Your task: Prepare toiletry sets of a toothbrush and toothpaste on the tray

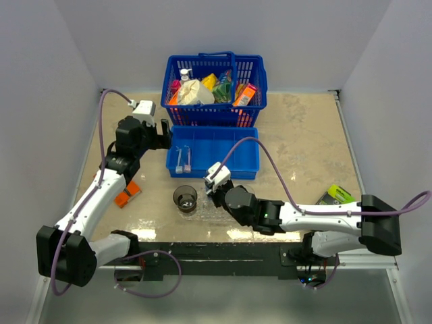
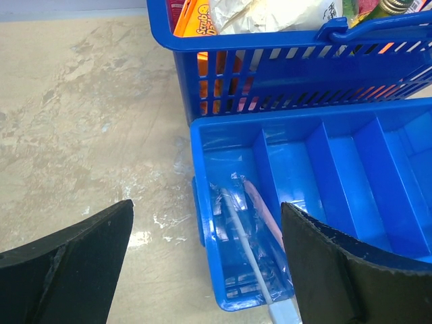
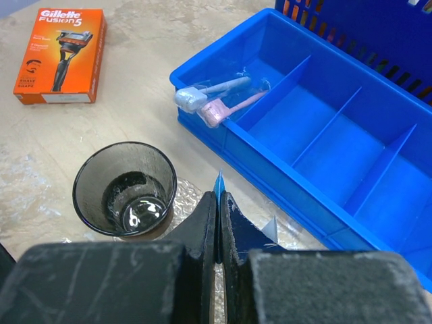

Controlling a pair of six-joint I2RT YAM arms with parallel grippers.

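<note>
Left tool (image 2: 206,216) stands wide open above two clear-wrapped toothbrushes (image 2: 248,229) at the divided bin's (image 2: 351,182) left end. They are probably light and slippery, best pinched mid-handle. Right tool (image 3: 219,199) is closed tight beside a smoky cup (image 3: 125,185).

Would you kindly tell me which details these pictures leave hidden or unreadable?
1. Right wrist: whether the shut right gripper holds anything; only a blue tip shows between its fingers.
2. Top view: part of the clear sheet beside the cup, covered by the right arm.
3. Left wrist: the toothbrushes' near ends, behind the open left gripper's finger and cut by the bottom edge.
4. Top view: labels in the basket, too small.
</note>
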